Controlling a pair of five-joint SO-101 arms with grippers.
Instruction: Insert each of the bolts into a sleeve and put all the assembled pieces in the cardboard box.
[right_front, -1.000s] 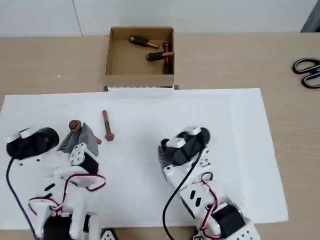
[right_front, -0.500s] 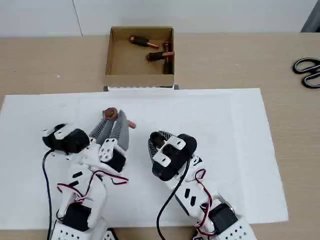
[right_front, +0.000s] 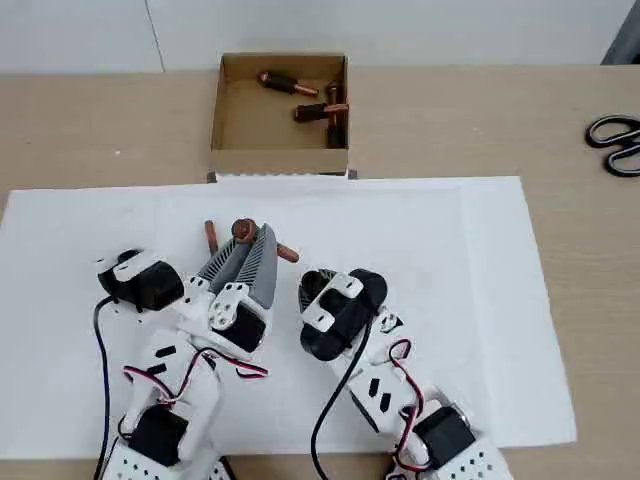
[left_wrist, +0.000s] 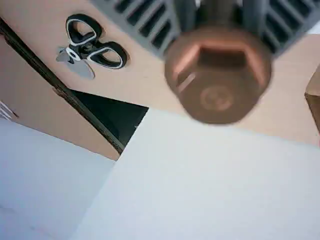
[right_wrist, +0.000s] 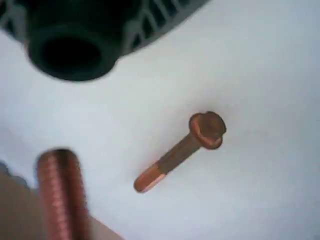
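With the left gripper (right_front: 252, 240) clamped on 1 bolt (left_wrist: 217, 75) over the paper (right_front: 450, 300) and the right gripper (right_front: 314, 287) closed on 1 sleeve (right_wrist: 70, 50) just right of it, off-axis insertion can jam or dislodge the bolt.

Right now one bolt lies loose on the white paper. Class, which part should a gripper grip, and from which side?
Grip the loose bolt on its shank just behind the flanged head, coming straight down from above with the jaws astride it. It lies flat on the paper, so both long sides are free, and the far tip stays clear for a sleeve.
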